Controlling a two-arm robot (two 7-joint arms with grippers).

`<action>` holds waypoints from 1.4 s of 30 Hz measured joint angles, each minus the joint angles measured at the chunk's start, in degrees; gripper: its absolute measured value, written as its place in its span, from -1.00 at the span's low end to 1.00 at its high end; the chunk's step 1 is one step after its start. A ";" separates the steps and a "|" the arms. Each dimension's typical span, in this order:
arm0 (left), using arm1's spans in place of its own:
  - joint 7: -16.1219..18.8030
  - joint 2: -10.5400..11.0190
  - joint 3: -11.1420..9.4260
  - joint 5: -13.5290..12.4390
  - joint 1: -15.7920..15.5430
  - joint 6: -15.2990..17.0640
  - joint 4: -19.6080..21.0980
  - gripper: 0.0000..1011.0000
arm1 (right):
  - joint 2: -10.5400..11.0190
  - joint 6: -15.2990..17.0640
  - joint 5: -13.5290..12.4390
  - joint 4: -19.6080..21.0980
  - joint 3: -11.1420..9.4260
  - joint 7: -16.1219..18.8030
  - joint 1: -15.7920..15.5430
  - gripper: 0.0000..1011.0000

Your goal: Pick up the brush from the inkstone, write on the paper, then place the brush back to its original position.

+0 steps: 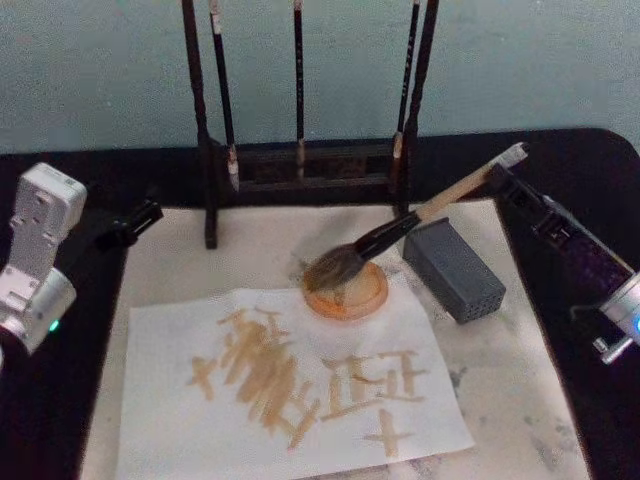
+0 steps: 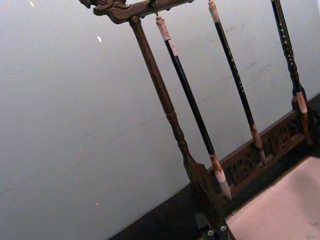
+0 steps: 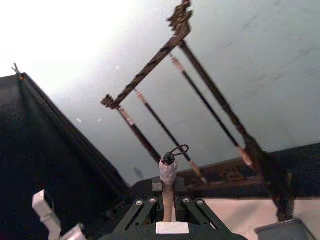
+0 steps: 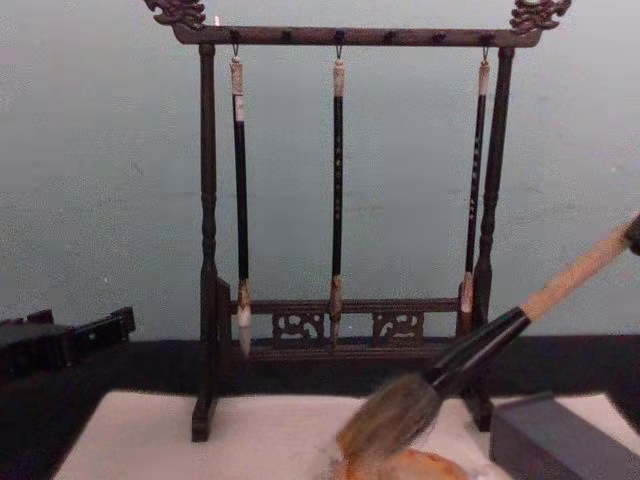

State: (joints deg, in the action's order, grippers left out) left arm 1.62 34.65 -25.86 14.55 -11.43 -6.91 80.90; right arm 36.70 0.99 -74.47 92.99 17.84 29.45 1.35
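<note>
**Brush handle clamped, rack behind**

Right end effector [image 3: 169, 202] closed on the brush [image 3: 168, 175]. Pale handle runs between its fingers, small dark end loop [image 3: 178, 149] at the free tip. Beyond: dark wooden rack [image 3: 148, 67], three thin brushes [image 3: 162, 125] hanging. Grey block [image 3: 285, 231] near the rack's foot. Black table [image 3: 45, 150].

Soft, even light fills the head view, with no hard-edged shadows; the paper [image 1: 170, 430] is the brightest surface there, while the black table [image 1: 50, 430] around it swallows nearly all detail; a faint sheen lies on the dark collar of the brush [image 1: 430, 205]; a small green lamp [image 1: 52, 325] glows on the left arm; in the right wrist view strong glare bleaches the wall [image 3: 60, 35] to plain white on one side, fading to grey-green beyond; the rack [image 3: 150, 65] stands as a dark outline against it; in the chest and left wrist views the wall is evenly lit, and the rack's base sits in dull shade.
</note>
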 joint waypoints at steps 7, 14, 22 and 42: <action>0.00 0.00 0.00 0.00 0.00 0.00 0.00 0.98 | -0.88 -0.33 -1.08 -3.45 -0.05 -0.12 1.36 -0.74; 0.00 0.00 0.00 0.00 0.00 0.00 0.00 0.98 | -2.07 -0.25 -1.85 -7.45 0.09 -0.58 3.07 -0.74; 0.00 0.00 0.00 0.00 0.00 0.00 0.00 0.98 | -3.22 0.88 -2.37 -11.67 0.62 -1.17 5.04 -0.74; 0.00 0.00 0.00 0.00 0.00 0.00 0.00 0.98 | -5.82 2.65 -2.71 -18.36 2.16 -2.77 8.24 -0.74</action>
State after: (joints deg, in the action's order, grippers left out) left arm 1.62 34.65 -25.86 14.55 -11.43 -6.91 80.90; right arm 30.88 3.64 -77.18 74.62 19.99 26.68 9.59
